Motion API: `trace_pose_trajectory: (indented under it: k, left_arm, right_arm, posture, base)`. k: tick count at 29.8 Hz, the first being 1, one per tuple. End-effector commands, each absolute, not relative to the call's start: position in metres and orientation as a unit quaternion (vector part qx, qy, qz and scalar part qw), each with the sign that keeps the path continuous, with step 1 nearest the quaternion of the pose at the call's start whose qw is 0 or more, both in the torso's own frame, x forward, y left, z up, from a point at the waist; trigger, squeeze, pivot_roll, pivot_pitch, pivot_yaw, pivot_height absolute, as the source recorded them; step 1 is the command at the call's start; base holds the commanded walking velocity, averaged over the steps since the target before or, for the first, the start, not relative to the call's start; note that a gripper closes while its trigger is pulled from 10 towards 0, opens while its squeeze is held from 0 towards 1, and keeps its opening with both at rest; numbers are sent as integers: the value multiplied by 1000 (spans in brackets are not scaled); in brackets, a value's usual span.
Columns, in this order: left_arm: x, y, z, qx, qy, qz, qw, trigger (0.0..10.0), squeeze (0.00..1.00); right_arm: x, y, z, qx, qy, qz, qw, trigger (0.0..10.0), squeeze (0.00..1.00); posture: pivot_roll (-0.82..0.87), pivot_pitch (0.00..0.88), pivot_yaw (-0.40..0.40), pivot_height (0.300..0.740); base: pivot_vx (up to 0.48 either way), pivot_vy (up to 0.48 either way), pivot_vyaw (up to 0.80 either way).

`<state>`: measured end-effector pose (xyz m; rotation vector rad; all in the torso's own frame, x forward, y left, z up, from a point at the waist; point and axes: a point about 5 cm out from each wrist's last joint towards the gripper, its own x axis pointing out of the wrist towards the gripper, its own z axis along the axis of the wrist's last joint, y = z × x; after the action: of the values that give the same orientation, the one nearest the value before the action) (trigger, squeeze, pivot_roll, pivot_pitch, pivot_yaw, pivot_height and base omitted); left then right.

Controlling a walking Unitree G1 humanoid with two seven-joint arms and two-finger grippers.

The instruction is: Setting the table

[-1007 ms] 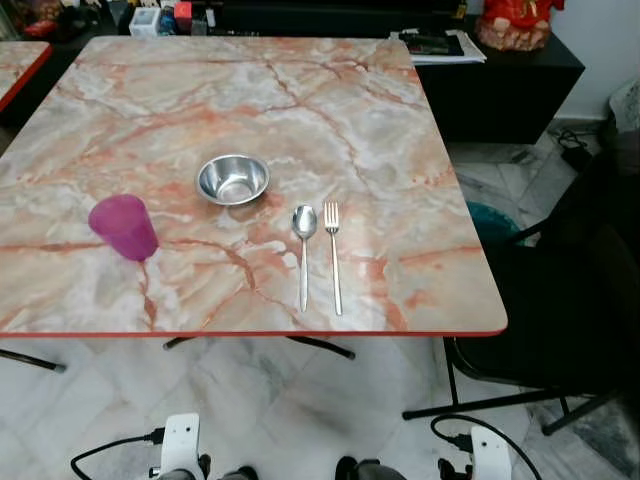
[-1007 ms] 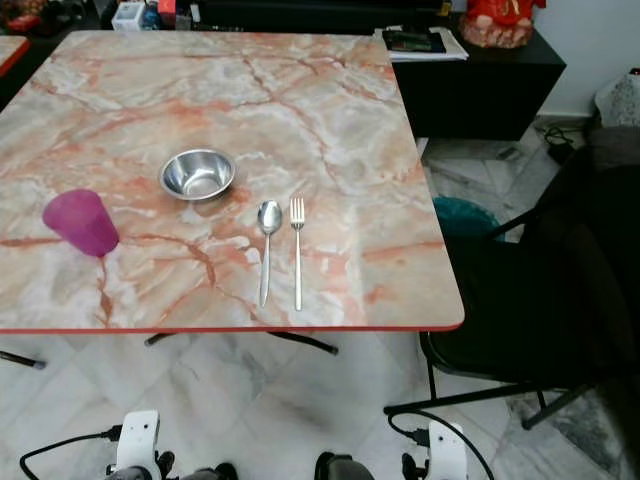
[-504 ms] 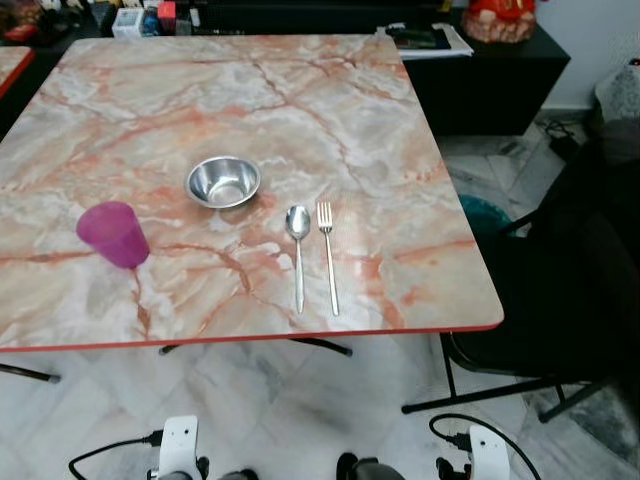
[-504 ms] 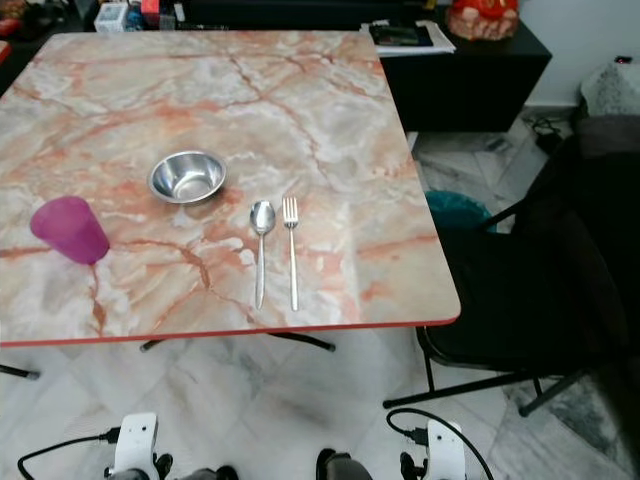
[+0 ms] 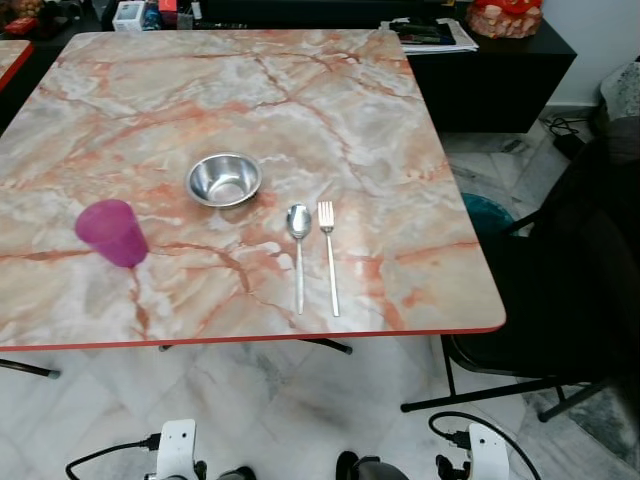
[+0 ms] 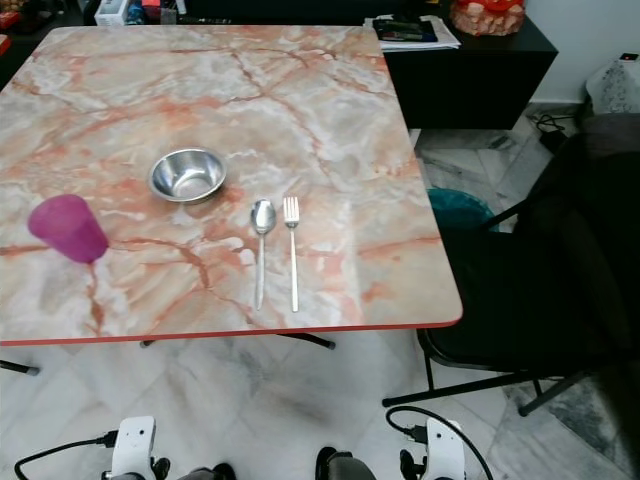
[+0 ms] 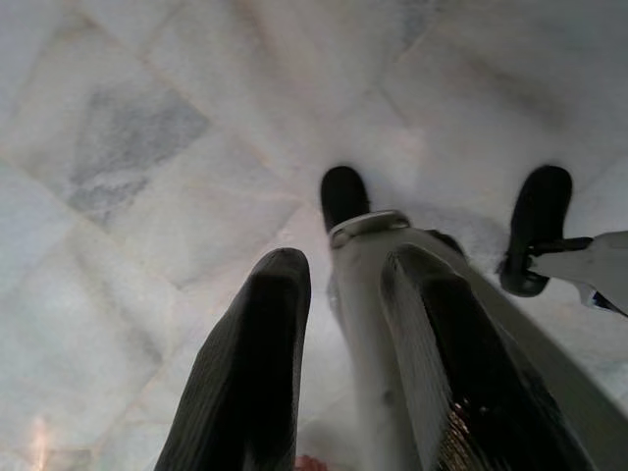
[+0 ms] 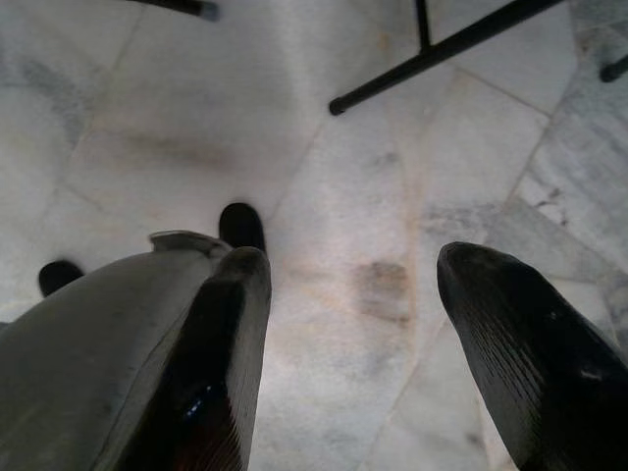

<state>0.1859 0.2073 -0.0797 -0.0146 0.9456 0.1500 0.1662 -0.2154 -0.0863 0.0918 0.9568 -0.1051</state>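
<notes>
On the marble-patterned table [image 5: 330, 110] a steel bowl [image 5: 224, 180] stands left of the middle. A spoon [image 5: 298, 240] and a fork [image 5: 328, 250] lie side by side just right of it, handles toward the near edge. A purple cup [image 5: 111, 232] stands at the near left. Both arms hang idle below the table edge. My left gripper [image 7: 345, 260] is open above the tiled floor beside my leg. My right gripper [image 8: 353, 260] is open wide over the floor, with nothing between its fingers.
A black chair [image 5: 580, 290] stands at the table's right side, with a teal bin [image 5: 487, 215] on the floor behind it. A black cabinet [image 5: 500, 70] with papers and a red figure is at the back right. Another table's corner [image 5: 12, 60] shows at far left.
The camera has shifted slightly, so the table sits a little differently in the picture. The bowl, cup, spoon and fork have not moved on the table.
</notes>
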Motion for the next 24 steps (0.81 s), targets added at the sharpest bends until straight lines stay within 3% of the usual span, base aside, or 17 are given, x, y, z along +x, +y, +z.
trace_pose_trajectory:
  k: [1, 5, 24]
  left_arm:
    - [177, 204, -85, -8, 471, 67, 879, 10000, 0]
    - [178, 204, -85, -7, 471, 67, 880, 10000, 0]
    - [182, 218, -79, 12, 448, 89, 890, 10000, 0]
  right_arm:
    - [159, -219, -89, 46, 468, -61, 880, 10000, 0]
    - [159, -219, -89, 46, 469, -62, 880, 10000, 0]
    - [158, -219, -89, 45, 470, -59, 880, 10000, 0]
  posture:
    - [-59, 212, -51, 740]
    - [-59, 211, -51, 740]
    - [-58, 209, -54, 740]
  base:
    - [0, -364, 0]
    - [0, -331, 0]
    - [0, 0, 0]
